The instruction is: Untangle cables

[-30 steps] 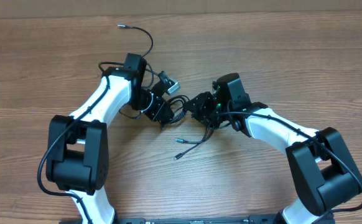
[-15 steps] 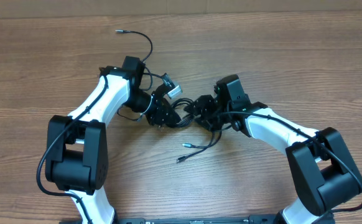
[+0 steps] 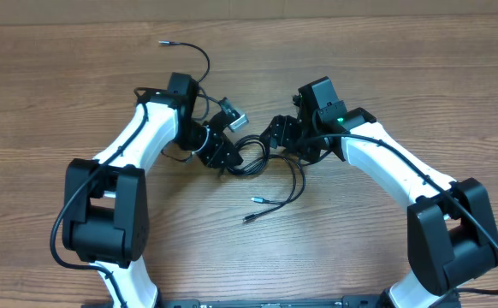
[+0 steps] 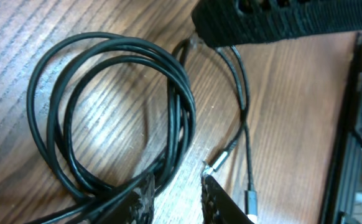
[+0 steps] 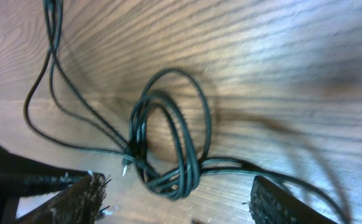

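- Markings: the only marking I can report is a green light [image 3: 340, 119] on my right arm, right of centre in the overhead view.
- Left gripper [image 4: 176, 194]: at the bottom edge of the left wrist view my two fingertips stand a narrow gap apart, released. Bare wood shows between them, and nothing is gripped. The left fingertip [image 4: 143, 198] lies against the strands leaving the coil.
- Right gripper [image 5: 176, 190]: jaws spread wide, one finger in each bottom corner of the right wrist view. They hold nothing.
- Cables [image 3: 249, 158]: a black coil of several turns lies flat on the table [image 3: 403, 51] at the centre of the overhead frame, between my two grippers.
- Coil close up: it fills the left half of the left wrist view [image 4: 182, 112] and sits mid-frame in the right wrist view [image 5: 190, 171].
- Loose ends: two silver-tipped plugs [image 3: 253, 198] trail below the coil.
- Cord: curved, in the upper left, running on from the coil.
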Robot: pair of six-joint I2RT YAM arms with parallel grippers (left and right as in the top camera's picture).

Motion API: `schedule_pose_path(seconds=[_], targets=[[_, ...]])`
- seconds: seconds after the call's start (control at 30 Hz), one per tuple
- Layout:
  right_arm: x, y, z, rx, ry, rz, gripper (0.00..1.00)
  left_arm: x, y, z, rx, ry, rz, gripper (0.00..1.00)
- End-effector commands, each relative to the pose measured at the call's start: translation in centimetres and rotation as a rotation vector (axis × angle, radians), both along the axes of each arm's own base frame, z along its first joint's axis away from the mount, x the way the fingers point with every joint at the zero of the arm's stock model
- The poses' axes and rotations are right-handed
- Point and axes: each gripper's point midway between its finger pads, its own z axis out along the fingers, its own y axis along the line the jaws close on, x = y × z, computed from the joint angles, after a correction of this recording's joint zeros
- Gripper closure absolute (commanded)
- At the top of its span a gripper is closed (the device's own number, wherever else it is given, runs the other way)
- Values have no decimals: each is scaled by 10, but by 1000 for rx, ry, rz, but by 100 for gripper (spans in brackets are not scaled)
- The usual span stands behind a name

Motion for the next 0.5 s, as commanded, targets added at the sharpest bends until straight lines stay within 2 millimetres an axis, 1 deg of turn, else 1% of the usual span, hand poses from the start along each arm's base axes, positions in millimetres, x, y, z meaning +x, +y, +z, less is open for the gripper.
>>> schedule_pose_path(seconds=[0.0,0.03,0.1,0.17,0.23,0.27,0.33,0.37,0.47], targets=[[12,-7,1,-74,-118,94,23,2,-16,-4,48,-2,4,74],[12,-7,-2,-86,-131,129,23,6,-17,-7,80,-7,27,74],[11,-6,-4,-81,-122,132,23,3,-20,-10,95,-9,19,73],[10,-4,-7,-73,-112,137,23,5,-18,-18,147,-27,26,73],[9,1,-11,-48,-97,149,23,10,-18,-22,155,-30,69,74],[8,6,-17,-25,-79,161,21,13,-18,-25,155,-33,93,74],[10,5,-25,-21,-65,150,20,15,-19,-31,152,-36,118,73],[12,3,-27,-19,-53,130,19,14,-20,-33,151,-33,123,71],[14,-3,-29,18,-19,102,18,12,-20,-34,155,-12,143,66]])
